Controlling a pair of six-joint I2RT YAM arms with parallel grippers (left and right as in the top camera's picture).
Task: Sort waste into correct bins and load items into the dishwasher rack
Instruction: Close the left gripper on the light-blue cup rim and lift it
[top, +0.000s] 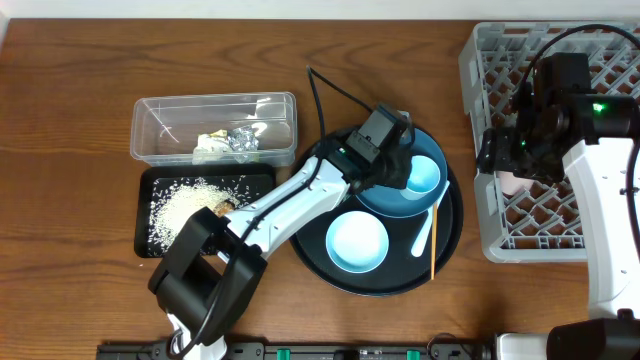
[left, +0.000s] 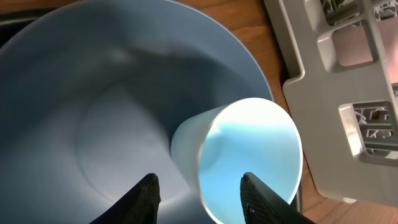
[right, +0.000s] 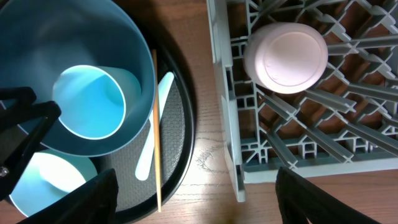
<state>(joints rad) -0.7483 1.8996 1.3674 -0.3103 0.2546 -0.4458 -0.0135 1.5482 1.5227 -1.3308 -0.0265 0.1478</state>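
Observation:
On the dark blue plate (top: 385, 200) the light blue cup (top: 422, 175) lies tilted, its mouth facing my left wrist camera. My left gripper (left: 199, 196) is open and straddles the cup (left: 249, 155) at its rim, one finger outside the wall and one inside the mouth, with gaps on both sides. The light blue bowl (top: 357, 241), pale blue spoon (top: 425, 232) and chopstick (top: 435, 240) lie beside it on the round tray. My right gripper (right: 199, 199) hangs open and empty over the table by the dishwasher rack (top: 600, 200). A pinkish-white cup (right: 286, 56) stands upside down in the rack.
The clear tub (top: 150, 140) at the back left holds crumpled wrappers (top: 235, 143). In front of it the black rectangular tray (top: 145, 235) holds rice (top: 185, 205) and a brown lump (top: 222, 208). The round black tray (top: 455, 235) nearly touches the rack's left side.

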